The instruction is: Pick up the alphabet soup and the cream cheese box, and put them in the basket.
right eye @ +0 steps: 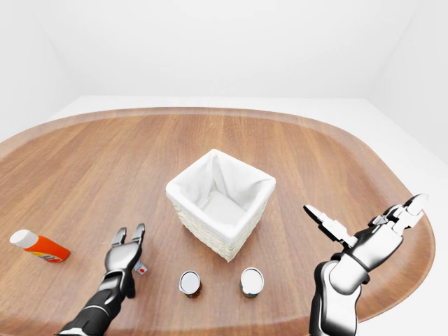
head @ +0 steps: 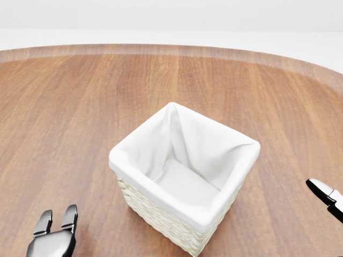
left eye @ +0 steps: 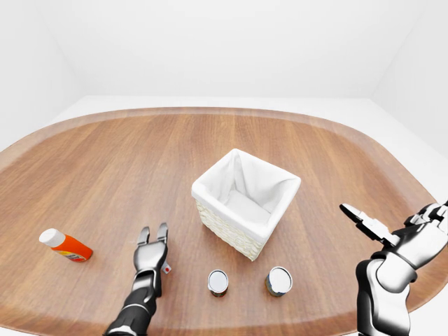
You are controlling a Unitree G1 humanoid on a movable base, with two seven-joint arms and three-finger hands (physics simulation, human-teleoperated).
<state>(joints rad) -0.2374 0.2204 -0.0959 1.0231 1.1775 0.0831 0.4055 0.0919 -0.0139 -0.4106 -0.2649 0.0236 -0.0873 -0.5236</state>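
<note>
Chrome-grey, the left hand (left eye: 152, 253) hovered low over the wooden table (left eye: 105, 161), fingers spread and empty. Just beside its fingertips lay a small white thing with a red mark (left eye: 166, 267), too small to identify; no cream cheese box could be made out for certain. Farther to its right stood two upright cans (left eye: 218, 281) (left eye: 278, 281), showing only silvery lids, so which held alphabet soup could not be told, and no label was readable. Either should be rigid, smooth and fairly heavy, best pinched round its side wall. Beyond them sat the white-lined wicker basket (left eye: 210, 206), empty. An orange bottle (left eye: 64, 246) lay well apart to the left. The right hand (right eye: 364, 234) was raised, fingers splayed, holding nothing.
</note>
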